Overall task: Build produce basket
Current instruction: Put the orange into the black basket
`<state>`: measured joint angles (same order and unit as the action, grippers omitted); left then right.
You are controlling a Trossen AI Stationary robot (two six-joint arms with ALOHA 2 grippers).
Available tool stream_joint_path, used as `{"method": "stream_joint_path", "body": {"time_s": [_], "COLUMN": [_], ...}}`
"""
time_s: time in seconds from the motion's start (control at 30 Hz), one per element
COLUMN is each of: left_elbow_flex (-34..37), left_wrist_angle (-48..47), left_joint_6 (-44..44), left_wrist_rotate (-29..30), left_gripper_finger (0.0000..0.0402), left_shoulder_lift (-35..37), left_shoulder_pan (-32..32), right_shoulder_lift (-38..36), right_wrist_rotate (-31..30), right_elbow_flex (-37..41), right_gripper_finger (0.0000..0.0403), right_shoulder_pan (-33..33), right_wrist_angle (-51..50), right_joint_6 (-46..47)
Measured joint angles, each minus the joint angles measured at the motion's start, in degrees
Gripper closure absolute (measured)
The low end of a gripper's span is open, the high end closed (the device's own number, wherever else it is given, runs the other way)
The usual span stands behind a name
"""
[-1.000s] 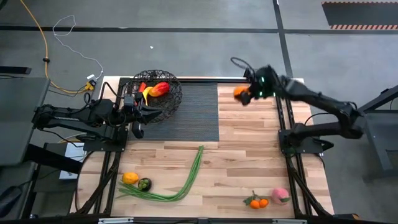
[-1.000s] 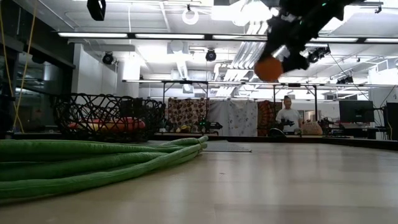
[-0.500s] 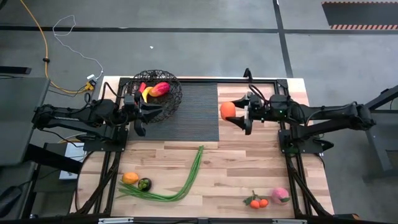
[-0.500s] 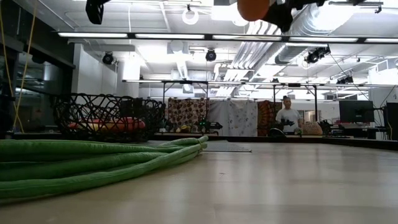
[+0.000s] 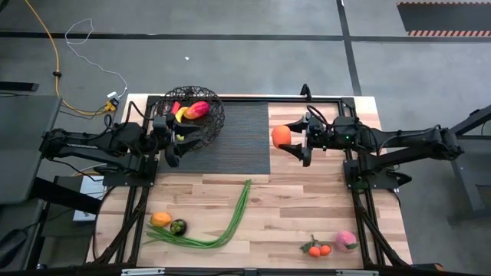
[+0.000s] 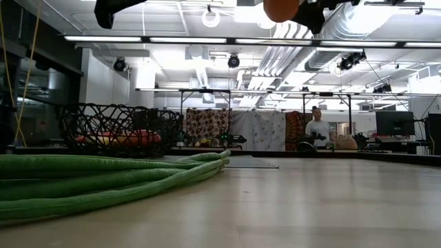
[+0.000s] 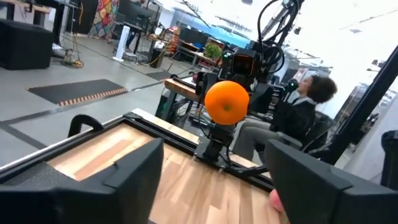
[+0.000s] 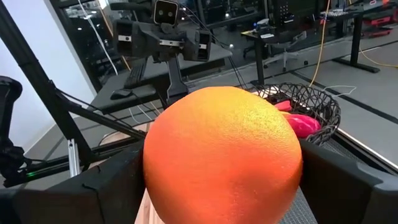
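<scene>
Reaching level across the table toward the centre, the right arm stretches out nearly straight, and its right gripper (image 5: 295, 138) pinches an orange (image 5: 281, 135) between both fingers, held high in the air just off the edge of the dark mat (image 5: 238, 146). Seen from table height, the orange (image 6: 280, 8) sits at the very top of the picture, well clear of the wood. From the right wrist, the orange (image 8: 222, 155) fills the space between the two dark fingers (image 8: 102, 193).

Opposite it, the left arm lies folded along the table's left side, with its left gripper (image 5: 175, 142) raised beside the basket (image 5: 205, 126) and pointed toward the other arm. Its fingers (image 7: 124, 180) are spread wide with nothing between them, and the far orange (image 7: 227, 103) shows through the gap.

Sitting at the back left corner, partly on the mat, the basket holds a red pepper (image 5: 197, 108) and a banana (image 5: 181, 114). Near the front edge lie long green stalks (image 5: 226, 226), with a small orange fruit (image 5: 159, 219) and a dark green fruit (image 5: 178, 226) at their left end. At the front right are two small oranges (image 5: 320, 250) and a pink fruit (image 5: 347, 240).
</scene>
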<state>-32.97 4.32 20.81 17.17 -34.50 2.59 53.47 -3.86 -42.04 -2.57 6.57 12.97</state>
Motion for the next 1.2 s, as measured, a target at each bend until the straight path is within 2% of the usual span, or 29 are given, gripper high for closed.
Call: {"method": "stream_joint_path", "body": {"time_s": [0.17, 0.37, 0.5, 0.67, 0.9, 1.2], "left_elbow_flex": [0.0, -1.3, -3.8, -7.5, -13.3, -16.5], "left_wrist_angle": [0.1, 0.2, -0.1, -0.3, 0.4, 7.7], "left_joint_6": [0.2, -1.8, -7.6, -19.7, -35.1, -42.9], "left_wrist_rotate": [0.0, 0.0, 0.0, 0.0, 0.0, 0.0], "left_gripper_finger": [0.0088, 0.0061, 0.0057, 0.0057, 0.0057, 0.0057], "left_shoulder_lift": [-0.2, -2.4, -6.6, -13.2, -23.6, -34.4], "left_shoulder_pan": [0.0, 0.0, 0.0, 0.0, 0.0, 0.0], "right_shoulder_lift": [0.0, 0.0, 0.2, 2.3, 10.7, 17.1], "right_wrist_rotate": [0.0, 0.4, 1.1, 1.1, 1.1, 1.3], "right_elbow_flex": [0.0, 0.0, 0.0, 0.0, 0.0, 0.0], "right_gripper_finger": [0.0057, 0.0057, 0.0057, 0.0057, 0.0057, 0.0056], "right_shoulder_pan": [0.0, 0.0, 0.0, 0.0, 0.0, 0.0], "right_wrist_angle": [0.0, 0.1, 0.2, 1.0, 10.8, 24.7], "right_joint_6": [0.0, 0.8, 4.3, 13.3, 24.3, 26.2]}}
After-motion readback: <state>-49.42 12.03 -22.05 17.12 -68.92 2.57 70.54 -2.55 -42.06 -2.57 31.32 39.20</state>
